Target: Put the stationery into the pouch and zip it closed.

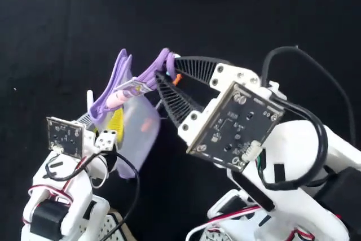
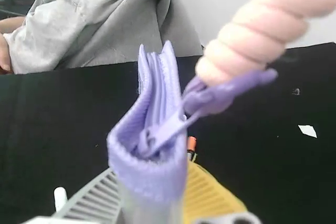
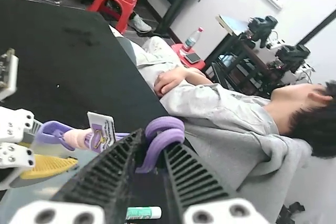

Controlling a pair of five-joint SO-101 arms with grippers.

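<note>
The translucent pouch [image 1: 135, 131] with a purple zipper band [image 2: 152, 150] is lifted off the black table. My left gripper [image 1: 111, 121] is shut on its near end, between a yellow pad [image 2: 210, 192] and a grey finger [image 2: 89, 203]. A pink twisted charm [image 2: 252, 30] and a white tag [image 3: 102, 129] hang from the zipper pull [image 2: 173, 129]. My right gripper [image 1: 164, 73] is shut on the purple strap loop [image 3: 160, 140], with its black ribbed fingers [image 3: 118, 163] on either side. A small orange-tipped item [image 1: 177, 78] shows beside the right fingers. A white-and-green stick [image 3: 143, 213] lies below them.
The black tablecloth [image 1: 271, 21] stretches to the far edge, with open room behind and right of the pouch. A small white scrap [image 2: 307, 130] lies on the cloth. The two arm bases stand apart at the near edge.
</note>
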